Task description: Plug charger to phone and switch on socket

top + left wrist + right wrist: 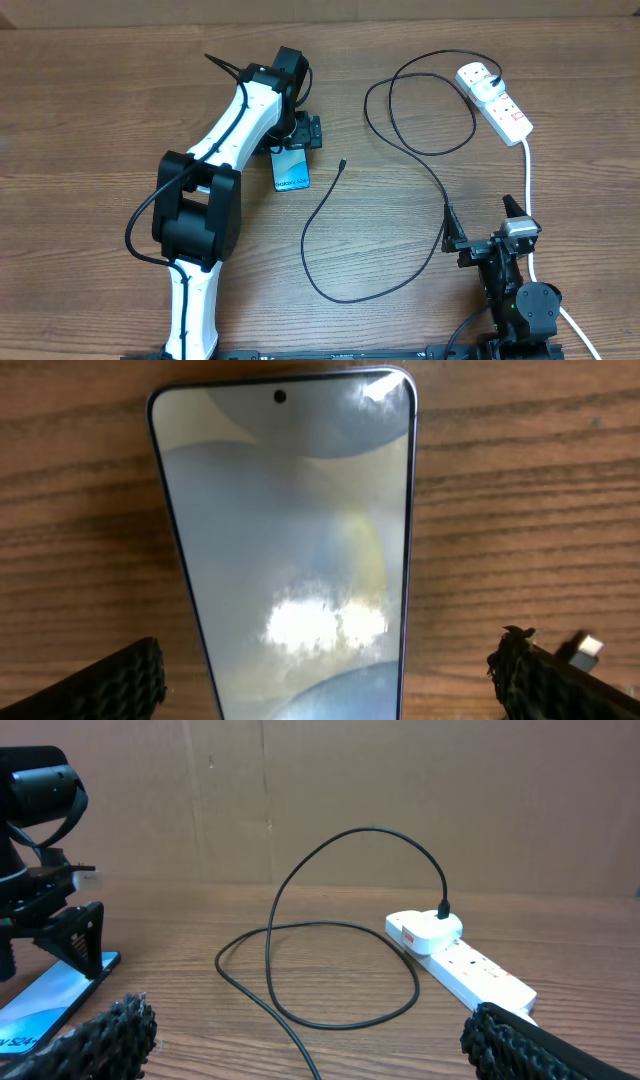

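Bright, even light w/ soft shadows; white glare patch on phone [285, 550] screen, left wrist view slightly soft

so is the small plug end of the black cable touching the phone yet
Apart. The overhead view shows a plain gap between the charger tip and the phone; the tip lies loose on the wood off to the phone's side.

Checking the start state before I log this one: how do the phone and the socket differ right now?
Colour: the phone shows a blue screen; the socket is white with red switches. Connection: the socket holds the charger's white wall plug; the phone has nothing plugged in, the charger's small tip lying apart from it. Both lie flat on the wooden table.
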`<action>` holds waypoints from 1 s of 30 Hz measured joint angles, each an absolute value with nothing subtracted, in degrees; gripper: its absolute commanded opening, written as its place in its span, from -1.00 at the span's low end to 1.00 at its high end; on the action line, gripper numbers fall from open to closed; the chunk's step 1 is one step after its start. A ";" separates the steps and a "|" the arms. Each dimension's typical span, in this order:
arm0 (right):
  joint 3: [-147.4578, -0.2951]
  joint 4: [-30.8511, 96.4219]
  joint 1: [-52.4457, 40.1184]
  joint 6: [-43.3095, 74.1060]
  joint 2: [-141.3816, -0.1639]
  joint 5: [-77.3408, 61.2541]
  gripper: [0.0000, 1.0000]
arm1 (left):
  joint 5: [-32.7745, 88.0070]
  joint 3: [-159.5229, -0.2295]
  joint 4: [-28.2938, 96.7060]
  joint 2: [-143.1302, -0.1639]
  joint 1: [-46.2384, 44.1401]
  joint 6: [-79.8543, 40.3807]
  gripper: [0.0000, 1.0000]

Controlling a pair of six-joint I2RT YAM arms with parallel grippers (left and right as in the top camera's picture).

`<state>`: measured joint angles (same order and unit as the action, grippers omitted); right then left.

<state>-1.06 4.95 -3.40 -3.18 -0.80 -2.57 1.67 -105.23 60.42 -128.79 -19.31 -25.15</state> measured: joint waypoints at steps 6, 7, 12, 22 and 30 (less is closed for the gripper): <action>-1.06 4.99 -3.42 -3.22 -0.80 -2.57 1.00 | 1.43 -101.78 57.21 -128.79 -19.31 -25.91 0.99; -1.06 4.97 -3.42 -3.18 -0.80 -2.57 1.00 | 1.43 -101.06 56.51 -128.79 -19.31 -26.09 0.99; -1.06 4.97 -3.40 -3.20 -0.80 -2.59 1.00 | 0.71 -98.04 53.87 -128.31 -19.33 -26.92 0.99; -1.06 4.97 -3.42 -3.20 -0.80 -2.57 1.00 | -0.73 -95.57 50.96 -127.07 -19.44 -27.09 1.00; -1.06 4.99 -3.40 -3.20 -0.80 -2.59 0.99 | -0.73 -95.55 50.96 -127.07 -19.44 -27.14 0.98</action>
